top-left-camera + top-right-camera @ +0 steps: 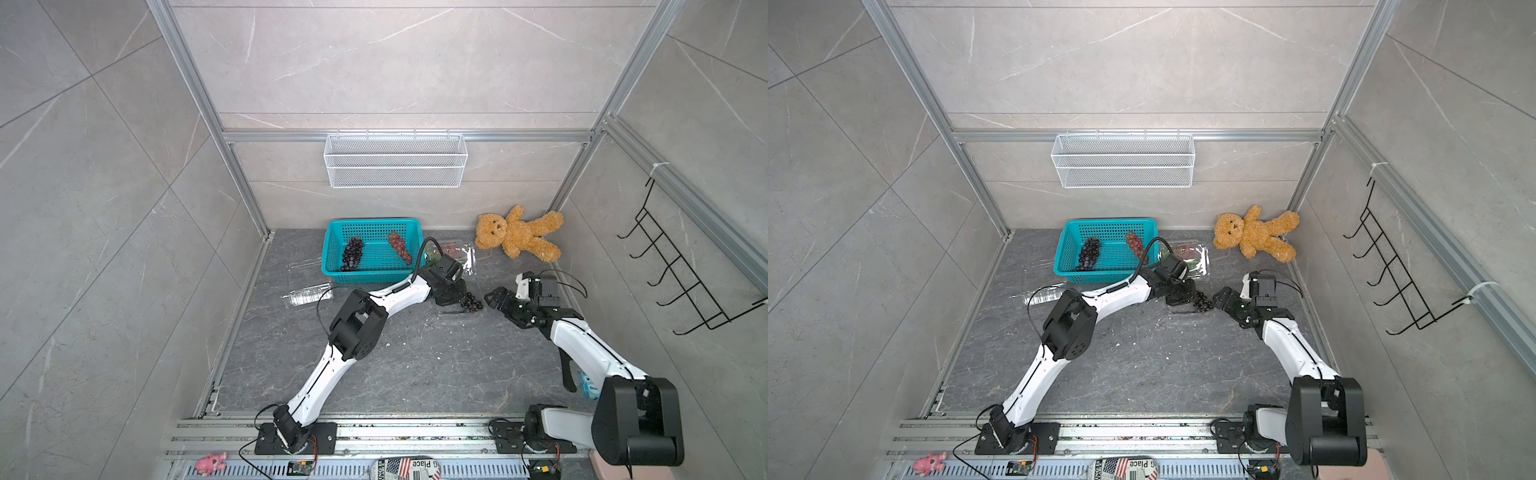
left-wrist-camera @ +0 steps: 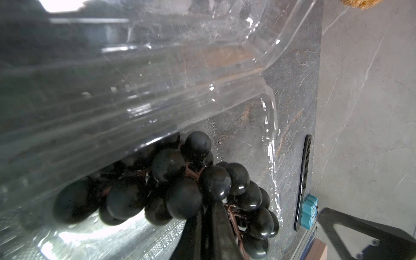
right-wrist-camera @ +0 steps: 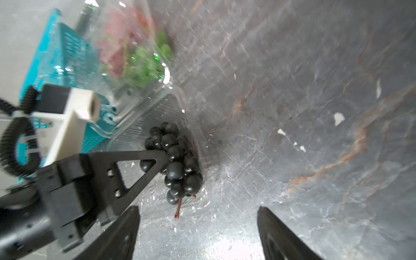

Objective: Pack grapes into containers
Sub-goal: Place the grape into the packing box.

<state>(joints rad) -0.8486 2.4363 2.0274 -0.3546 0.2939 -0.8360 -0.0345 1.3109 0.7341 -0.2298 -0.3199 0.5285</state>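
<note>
Right claw (image 3: pixel 198 210): jaws spread wide and empty, pointed at the dark bunch from just beside it.
Left claw (image 2: pixel 210 211): clamped shut on the small bunch of purple-black round grapes (image 2: pixel 184 180), pinching it among the berries near the stem.
Bunch location: inside the tray of the open clear ribbed plastic clamshell (image 3: pixel 139 128), with the lid raised behind it. I cannot tell whether it rests on the tray floor.
Handling: probably light; the berries look smooth and slippery and may bruise or pop off.
Best hold: likely the branching stem at the centre.
Clamshell: thin, probably flexes and slides.
Beyond: a second clear clamshell (image 1: pixel 457 253) holds pink and green grapes.
Farther: the teal perforated plastic basket (image 1: pixel 374 224) holds a dark bunch (image 1: pixel 352 253) and a reddish bunch (image 1: pixel 400 247).
</note>
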